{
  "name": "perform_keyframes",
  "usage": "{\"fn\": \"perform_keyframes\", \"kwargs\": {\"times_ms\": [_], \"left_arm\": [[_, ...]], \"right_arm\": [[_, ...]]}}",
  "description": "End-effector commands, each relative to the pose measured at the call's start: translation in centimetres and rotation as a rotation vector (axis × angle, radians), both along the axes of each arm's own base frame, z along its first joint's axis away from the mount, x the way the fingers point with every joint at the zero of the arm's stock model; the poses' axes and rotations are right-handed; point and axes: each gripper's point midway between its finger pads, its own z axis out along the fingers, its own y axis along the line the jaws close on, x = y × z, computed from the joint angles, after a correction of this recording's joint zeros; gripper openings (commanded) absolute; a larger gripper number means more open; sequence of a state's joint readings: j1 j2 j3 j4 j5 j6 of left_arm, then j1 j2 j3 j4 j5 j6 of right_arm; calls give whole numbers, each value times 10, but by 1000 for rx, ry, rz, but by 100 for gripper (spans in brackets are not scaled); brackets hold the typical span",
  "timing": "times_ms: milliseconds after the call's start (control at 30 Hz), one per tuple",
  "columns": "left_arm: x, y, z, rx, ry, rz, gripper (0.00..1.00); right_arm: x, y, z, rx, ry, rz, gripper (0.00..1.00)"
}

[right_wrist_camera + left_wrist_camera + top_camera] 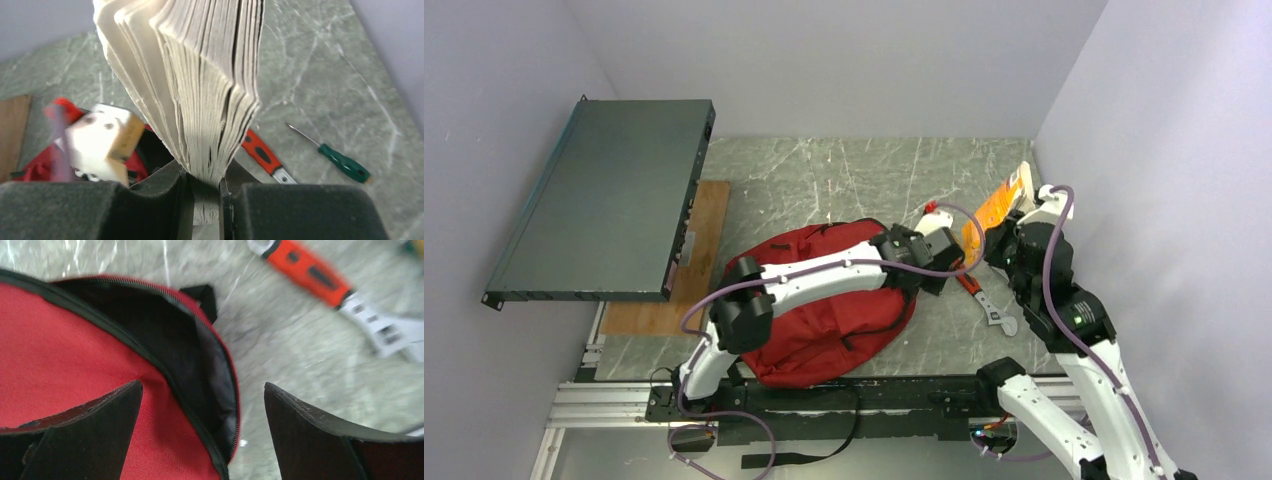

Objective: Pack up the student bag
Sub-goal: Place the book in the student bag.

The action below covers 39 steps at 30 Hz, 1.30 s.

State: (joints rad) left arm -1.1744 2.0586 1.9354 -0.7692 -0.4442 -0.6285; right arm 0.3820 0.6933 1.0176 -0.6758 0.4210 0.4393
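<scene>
The red student bag (824, 320) lies at the table's near middle, its black zipper mouth open toward the right. In the left wrist view the bag (60, 350) shows its dark lining. My left gripper (939, 255) is open and empty just above the bag's open right edge, its jaws (202, 430) straddling the zipper rim. My right gripper (1006, 245) is shut on a book (999, 200) with an orange cover and holds it upright above the table, right of the bag. In the right wrist view the book's pages (200, 75) fan out above my jaws (202, 187).
A red-handled adjustable wrench (982, 298) lies on the marble table between the bag and my right arm. A green screwdriver (345, 162) lies further right. A flat dark metal case (604, 195) and a wooden board (674, 290) are at the left. Walls stand close on both sides.
</scene>
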Motion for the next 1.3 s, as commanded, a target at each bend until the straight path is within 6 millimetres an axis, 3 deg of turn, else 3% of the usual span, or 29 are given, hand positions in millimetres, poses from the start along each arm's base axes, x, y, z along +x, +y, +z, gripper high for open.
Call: {"fn": "perform_keyframes", "kwargs": {"times_ms": [0, 333, 400, 467, 500, 600, 700, 833, 933, 967, 1033, 1133, 1200, 1267], "left_arm": [[-2, 37, -12, 199, -56, 61, 92], [-2, 60, -32, 216, -71, 143, 76], [-2, 61, -29, 207, -80, 134, 63], [-2, 62, -20, 175, -92, 126, 42], [-4, 61, -15, 151, -97, 112, 38], [-9, 55, 6, 36, -114, 47, 43], [-16, 57, 17, -45, -92, 2, 41], [-16, 66, 14, -99, -39, -3, 3], [-22, 64, 13, -144, -16, -45, 13], [-23, 64, 14, -163, -9, -52, 12], [-26, 63, 17, -202, 10, -69, 0], [-28, 68, 35, -274, -35, -88, 0], [-31, 79, 61, -361, -106, -96, 0], [-33, 96, 69, -411, -165, -78, 0]], "right_arm": [[-21, -25, 12, -49, -43, -66, 0], [-34, -27, 3, -53, -40, -45, 0], [-33, -25, 1, -55, -32, -34, 0], [-33, -22, 0, -51, -30, -22, 0], [-32, -20, -1, -48, -30, -12, 0], [-30, -10, -3, -33, -30, 38, 0], [-29, -1, -6, -17, -25, 83, 0], [-29, 6, -6, 0, -22, 115, 0], [-28, 10, -6, 8, -22, 134, 0], [-27, 12, -6, 10, -17, 141, 0], [-26, 22, -7, 21, -10, 192, 0], [-23, 52, -12, 56, 37, 336, 0], [-21, 80, -25, 97, 124, 468, 0], [-21, 105, -34, 154, 201, 574, 0]]}}
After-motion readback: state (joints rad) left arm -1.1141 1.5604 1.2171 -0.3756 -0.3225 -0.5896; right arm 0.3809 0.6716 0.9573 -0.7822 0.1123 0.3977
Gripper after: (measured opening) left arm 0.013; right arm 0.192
